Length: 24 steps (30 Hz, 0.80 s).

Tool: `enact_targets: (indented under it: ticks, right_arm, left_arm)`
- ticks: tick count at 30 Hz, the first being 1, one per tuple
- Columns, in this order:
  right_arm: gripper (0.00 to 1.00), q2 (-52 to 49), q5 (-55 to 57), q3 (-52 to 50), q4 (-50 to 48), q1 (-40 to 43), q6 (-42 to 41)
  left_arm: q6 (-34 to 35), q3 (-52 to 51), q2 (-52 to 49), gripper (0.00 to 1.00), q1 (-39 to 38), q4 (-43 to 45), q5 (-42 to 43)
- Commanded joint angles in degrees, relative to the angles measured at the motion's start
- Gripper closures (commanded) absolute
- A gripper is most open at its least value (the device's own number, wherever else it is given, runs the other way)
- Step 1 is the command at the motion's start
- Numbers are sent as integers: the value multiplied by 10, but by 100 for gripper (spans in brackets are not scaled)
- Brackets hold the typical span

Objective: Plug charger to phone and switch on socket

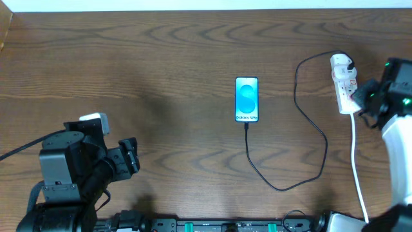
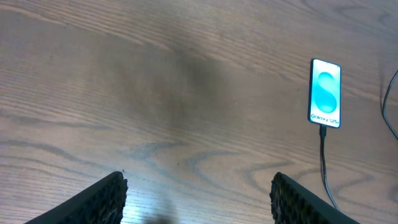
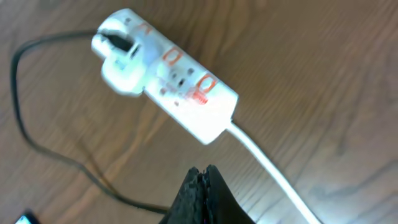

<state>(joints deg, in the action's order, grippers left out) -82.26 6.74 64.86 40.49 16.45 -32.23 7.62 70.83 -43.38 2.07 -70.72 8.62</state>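
The phone (image 1: pixel 246 98) lies flat mid-table with its blue screen lit; the left wrist view has the phone (image 2: pixel 325 93) far right. The charger's black cable (image 1: pixel 283 187) meets the phone's lower edge, loops right and runs up to a white plug (image 1: pixel 342 63) seated in the socket (image 1: pixel 346 90). My right gripper (image 1: pixel 358 96) is shut with nothing in it, its tips (image 3: pixel 202 171) hovering just short of the socket (image 3: pixel 177 78) near the cord end. My left gripper (image 2: pixel 199 196) stands open over bare wood, far left of the phone.
The socket's thick white cord (image 1: pixel 358 167) runs from the strip down to the table's front edge, beside my right arm. The black cable's loop (image 3: pixel 37 140) lies left of the socket. The table's far edge (image 1: pixel 206 9) is at the top.
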Motion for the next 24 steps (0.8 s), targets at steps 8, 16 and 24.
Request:
enact_targets:
  ticks: [8,16,24]
  right_arm:
    - [99,-198,-12,207,107,27,52]
    - [99,-323,-11,324,144,27,77]
    - [99,-382,-11,342,130,26,77]
  left_arm:
    - [-5,2,71,26,2,-2,-6]
    - [-5,2,160,26,2,-2,-6]
    - [-5,2,228,26,1,-19,-5]
